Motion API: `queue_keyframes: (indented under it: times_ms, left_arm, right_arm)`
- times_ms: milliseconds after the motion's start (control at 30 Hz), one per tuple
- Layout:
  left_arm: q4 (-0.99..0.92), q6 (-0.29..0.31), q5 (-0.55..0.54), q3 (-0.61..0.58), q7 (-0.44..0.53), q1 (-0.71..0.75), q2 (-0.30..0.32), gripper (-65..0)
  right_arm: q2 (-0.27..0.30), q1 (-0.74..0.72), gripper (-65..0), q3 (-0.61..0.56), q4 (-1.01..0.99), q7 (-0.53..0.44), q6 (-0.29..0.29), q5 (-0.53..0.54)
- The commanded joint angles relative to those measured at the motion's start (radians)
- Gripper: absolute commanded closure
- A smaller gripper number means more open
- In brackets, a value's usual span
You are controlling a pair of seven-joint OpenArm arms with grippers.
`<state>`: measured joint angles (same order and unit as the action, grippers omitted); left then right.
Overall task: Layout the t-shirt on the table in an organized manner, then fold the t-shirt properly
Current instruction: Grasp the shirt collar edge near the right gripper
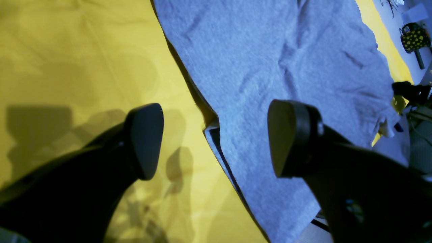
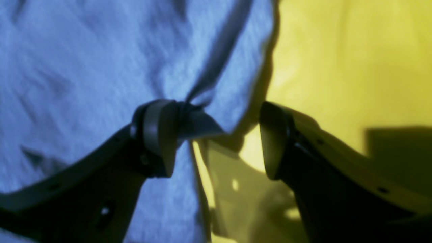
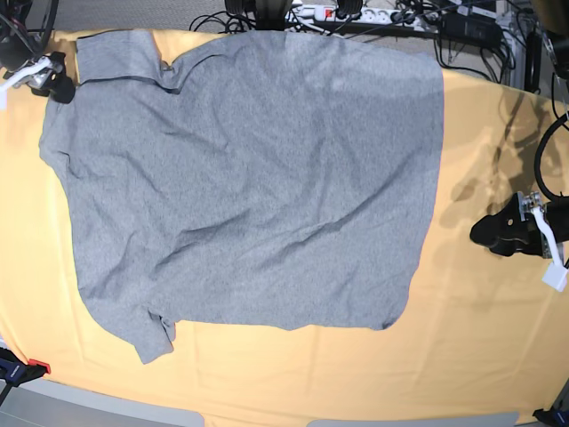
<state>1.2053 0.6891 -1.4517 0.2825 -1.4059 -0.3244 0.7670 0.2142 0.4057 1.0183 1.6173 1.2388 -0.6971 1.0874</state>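
Observation:
The grey t-shirt point(image 3: 258, 178) lies spread and slightly creased on the yellow-orange table point(image 3: 480, 356), with one sleeve at the near left and another at the far left. My left gripper point(image 3: 498, 234) hovers to the right of the shirt's straight edge. In the left wrist view it point(image 1: 216, 140) is open, the shirt's edge point(image 1: 287, 50) showing between its fingers. My right gripper point(image 3: 55, 84) is at the shirt's far-left corner. In the right wrist view it point(image 2: 217, 141) stands open, and a puckered bit of shirt point(image 2: 67, 67) touches its left finger point(image 2: 158, 138).
Cables and a power strip point(image 3: 356, 16) run along the table's far edge. A black object with yellow dots point(image 1: 415, 38) sits beyond the table's edge. A red-tipped clamp point(image 3: 27, 366) is at the near left corner. Bare cloth point(image 1: 84, 50) lies right of the shirt.

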Motion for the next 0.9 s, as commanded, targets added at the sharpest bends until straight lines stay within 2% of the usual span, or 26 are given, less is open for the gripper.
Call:
queue_keyframes:
  times_ms: [0,67,200,267,367,400,667,767,867]
  left_arm:
    - [0.014,0.000,-0.024,0.010,0.021,-0.022,0.026,-49.2]
    - [0.014,0.000,-0.024,0.010,0.021,-0.022,0.026,-49.2]
    - [0.014,0.000,-0.024,0.010,0.021,-0.022,0.026,-49.2]
    - [0.014,0.000,-0.024,0.010,0.021,-0.022,0.026,-49.2]
    - [0.014,0.000,-0.024,0.010,0.021,-0.022,0.026,-49.2]
    - [0.014,0.000,-0.025,0.010,0.021,-0.022,0.026,-49.2]
    - [0.014,-0.001,-0.024,0.010,0.020,-0.022,0.026,-49.2]
    - [0.014,-0.001,-0.025,0.010,0.020,-0.022,0.026,-49.2]
    - [0.014,-0.001,-0.025,0.010,0.020,-0.022,0.026,-49.2]
  right_arm:
    - [0.016,-0.014,-38.9,0.004,-0.007,0.004,-0.001,-0.001]
    - [0.015,-0.035,-38.9,0.003,-0.026,0.030,-0.001,0.036]
    - [0.016,-0.040,-37.3,0.003,-0.028,0.119,-0.001,0.180]
    - [0.016,-0.040,-28.8,0.003,-0.028,0.136,-0.001,0.196]
    - [0.016,-0.040,-11.4,0.003,-0.027,0.143,-0.001,0.196]
    - [0.017,-0.040,-7.9,0.004,-0.027,0.149,-0.001,0.196]
    - [0.050,-0.039,-5.8,0.004,-0.027,0.157,-0.001,0.197]
    - [0.072,-0.037,-0.6,0.005,-0.017,0.157,-0.001,0.200]
    - [0.090,-0.032,0.0,0.006,0.021,0.157,-0.001,0.199]
